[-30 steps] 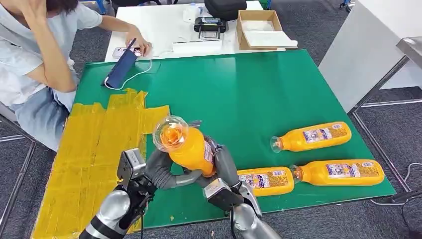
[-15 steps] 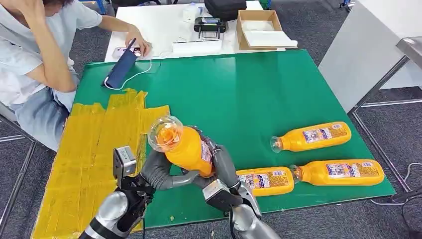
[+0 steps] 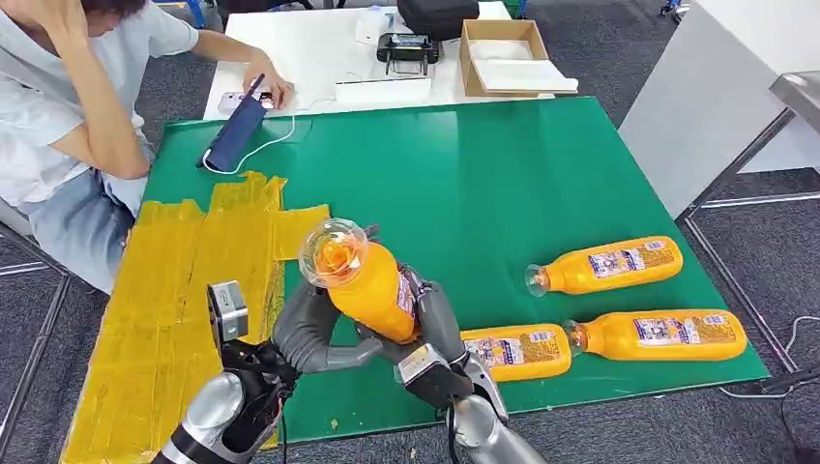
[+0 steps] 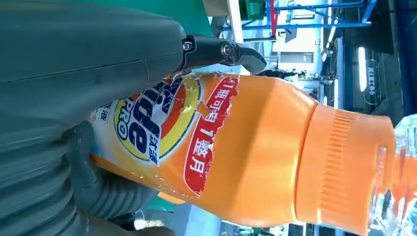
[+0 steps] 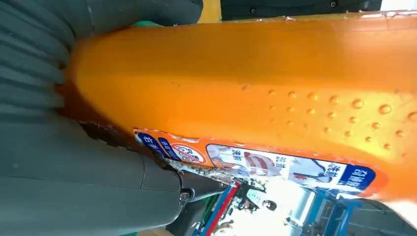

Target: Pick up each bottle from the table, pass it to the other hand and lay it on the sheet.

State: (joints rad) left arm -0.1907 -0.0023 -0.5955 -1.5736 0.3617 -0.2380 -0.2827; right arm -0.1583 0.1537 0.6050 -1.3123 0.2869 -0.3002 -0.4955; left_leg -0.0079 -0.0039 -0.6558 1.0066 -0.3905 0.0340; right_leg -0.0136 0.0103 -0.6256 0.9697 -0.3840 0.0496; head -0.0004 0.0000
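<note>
The left hand (image 3: 307,333) is open and the right hand (image 3: 432,324) grasps the raised bottle (image 3: 363,280), which hides most of their fingers.

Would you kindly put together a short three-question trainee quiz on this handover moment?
1. True or false: both the left hand and the right hand grip the raised bottle.
2. How many bottles lie on the green table?
A. two B. three C. four
3. Fill in: the yellow sheet holds ___ bottles.

Key: 1 false; 2 B; 3 no.
</note>
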